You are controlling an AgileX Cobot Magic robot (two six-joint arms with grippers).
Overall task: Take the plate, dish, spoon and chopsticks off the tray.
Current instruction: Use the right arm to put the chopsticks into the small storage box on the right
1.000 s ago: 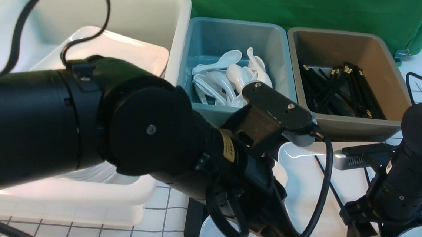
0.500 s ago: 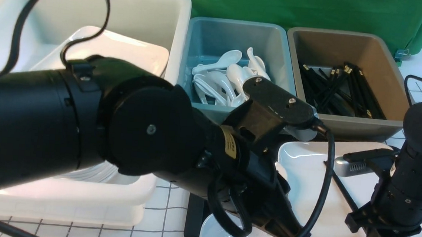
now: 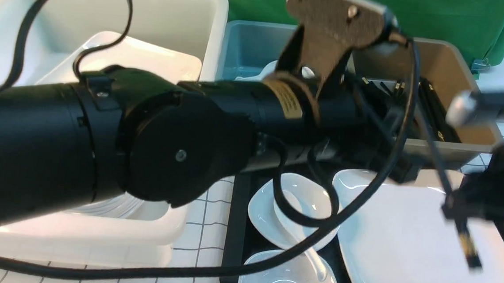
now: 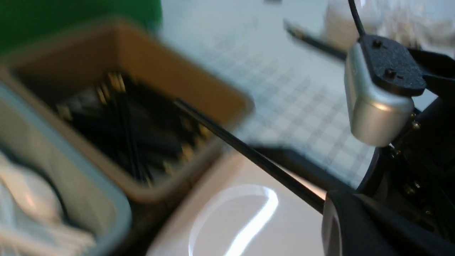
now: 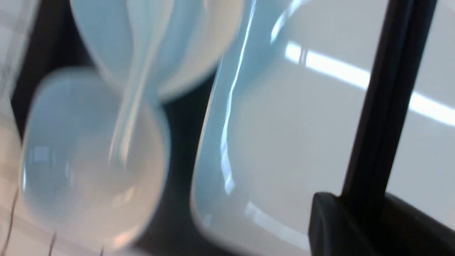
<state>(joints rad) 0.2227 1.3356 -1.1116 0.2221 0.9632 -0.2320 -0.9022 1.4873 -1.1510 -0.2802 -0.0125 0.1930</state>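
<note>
R claw has the chopsticks pinched, L claw's closed. Prob risk: sticks clip the bin if carried too low.

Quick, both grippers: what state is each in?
Left gripper: closed, nothing visible in its grasp.
Right gripper: closed on the chopsticks, holding them above the plate.

The left gripper was closed; its arm reached toward two o'clock. The right gripper, clamped nearly shut, pointed toward seven o'clock.
</note>
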